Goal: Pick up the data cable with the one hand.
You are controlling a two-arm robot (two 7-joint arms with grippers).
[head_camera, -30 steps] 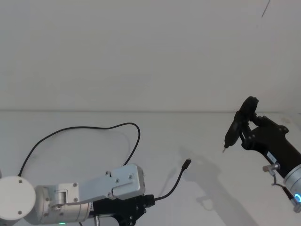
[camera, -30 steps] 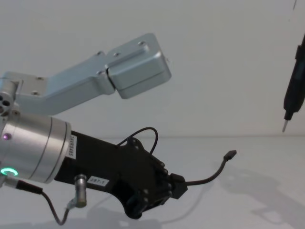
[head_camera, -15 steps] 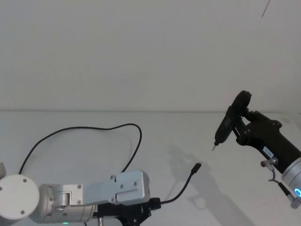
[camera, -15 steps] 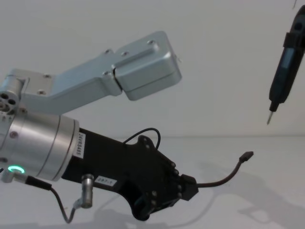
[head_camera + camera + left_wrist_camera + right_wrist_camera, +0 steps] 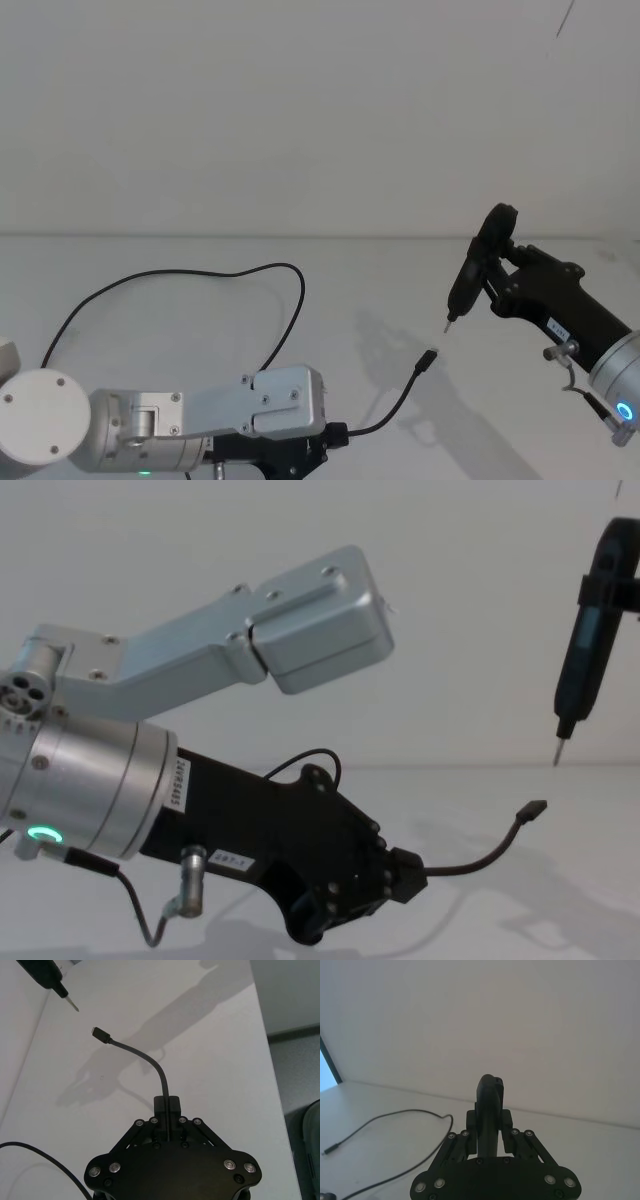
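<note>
No readable text, white label (image 5: pixel 232 863) on left hand (image 5: pixel 405 868), perhaps digits (blurred)

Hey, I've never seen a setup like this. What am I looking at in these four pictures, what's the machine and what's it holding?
This is a two-armed robot at a white table. Each arm ends in a black two-fingered clamp called a gripper. One picture looks down from the robot's head, one looks across from its chest, and two come from cameras on its wrists. The left gripper is shut on a thin black cable near one end, so the small plug sticks up in the air while the rest loops across the table. The right gripper is shut on a slim pen-shaped tool, whose tip hangs close to the plug without touching it.
</note>
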